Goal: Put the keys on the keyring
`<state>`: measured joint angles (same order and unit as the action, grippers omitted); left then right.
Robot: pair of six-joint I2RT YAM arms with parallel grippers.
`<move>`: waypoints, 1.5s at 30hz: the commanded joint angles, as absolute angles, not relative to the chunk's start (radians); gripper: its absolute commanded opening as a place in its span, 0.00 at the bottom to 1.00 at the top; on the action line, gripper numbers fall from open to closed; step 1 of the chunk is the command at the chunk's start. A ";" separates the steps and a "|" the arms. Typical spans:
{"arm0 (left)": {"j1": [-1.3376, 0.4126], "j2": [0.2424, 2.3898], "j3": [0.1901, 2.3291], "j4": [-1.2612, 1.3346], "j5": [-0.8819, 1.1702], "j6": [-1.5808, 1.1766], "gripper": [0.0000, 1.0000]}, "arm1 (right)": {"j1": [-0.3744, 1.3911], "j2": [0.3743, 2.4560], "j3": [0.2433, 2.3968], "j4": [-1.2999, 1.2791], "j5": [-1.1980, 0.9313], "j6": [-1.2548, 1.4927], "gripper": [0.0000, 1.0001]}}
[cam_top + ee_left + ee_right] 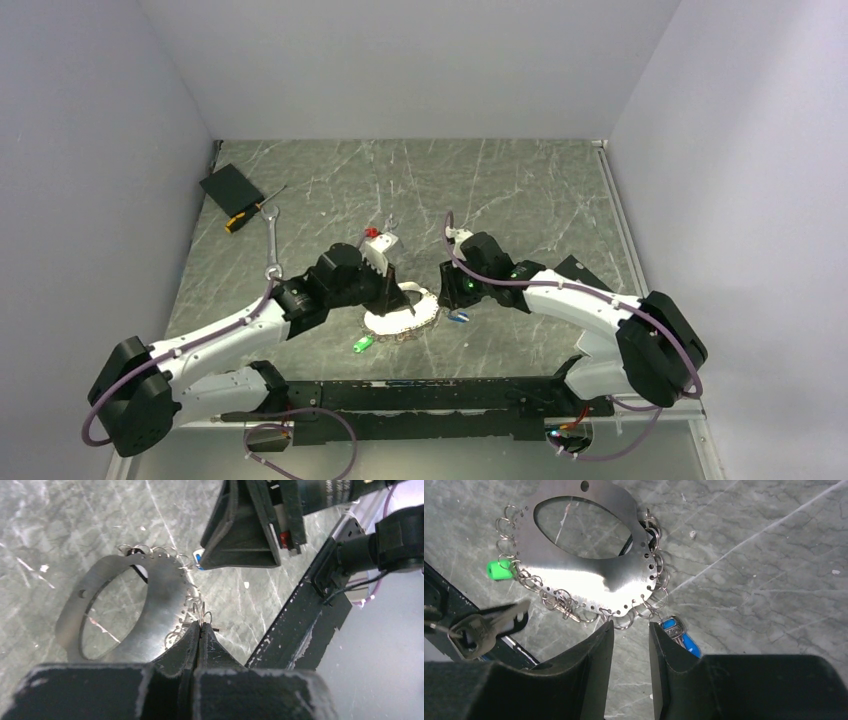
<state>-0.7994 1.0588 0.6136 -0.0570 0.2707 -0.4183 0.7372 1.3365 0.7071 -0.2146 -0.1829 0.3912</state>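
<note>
The keyring (385, 323) is a flat silvery plate loop (589, 565) edged with many small wire rings, lying on the marble table. My left gripper (201, 626) is shut on a plain metal key, held up above the plate. My right gripper (630, 626) stands open just short of the plate's near edge, with nothing between its fingers. A blue-headed key (679, 632) lies beside its right finger, by the small rings. A green-headed key (498, 570) lies at the plate's other side (362, 344).
A silver spanner (272, 245), a yellow-handled screwdriver (245, 215) and a black pad (230, 187) lie at the back left. A second spanner (390, 225) and a small red thing (372, 232) sit behind the left gripper (390, 295). The black base rail (430, 395) runs along the near edge.
</note>
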 commanded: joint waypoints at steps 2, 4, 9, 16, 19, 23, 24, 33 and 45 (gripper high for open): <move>-0.827 1.046 0.694 -0.072 0.349 -0.299 0.00 | 0.733 1.315 0.726 -0.219 -0.172 0.371 0.38; -0.842 1.011 0.682 -0.055 0.371 -0.273 0.00 | 0.734 1.323 0.737 -0.220 -0.212 0.369 0.41; -0.912 0.864 0.629 -0.061 0.258 -0.164 0.00 | 0.736 1.374 0.753 -0.214 -0.351 0.347 0.45; -0.945 0.792 0.682 -0.203 0.211 -0.112 0.00 | 0.768 1.455 0.815 -0.230 -0.413 0.333 0.41; -0.960 0.807 0.712 -0.257 0.199 -0.116 0.00 | 0.790 1.501 0.847 -0.249 -0.373 0.329 0.39; -0.989 0.804 0.736 -0.315 0.164 -0.118 0.00 | 0.801 1.578 0.888 -0.276 -0.356 0.327 0.35; -0.996 0.799 0.741 -0.327 0.152 -0.118 0.00 | 0.804 1.592 0.893 -0.281 -0.348 0.326 0.34; -1.031 0.693 0.759 -0.403 0.056 -0.092 0.00 | 0.828 1.635 0.920 -0.328 -0.318 0.331 0.34; -1.104 0.673 0.779 -0.458 -0.059 -0.080 0.00 | 0.879 1.651 0.937 -0.336 -0.393 0.402 0.34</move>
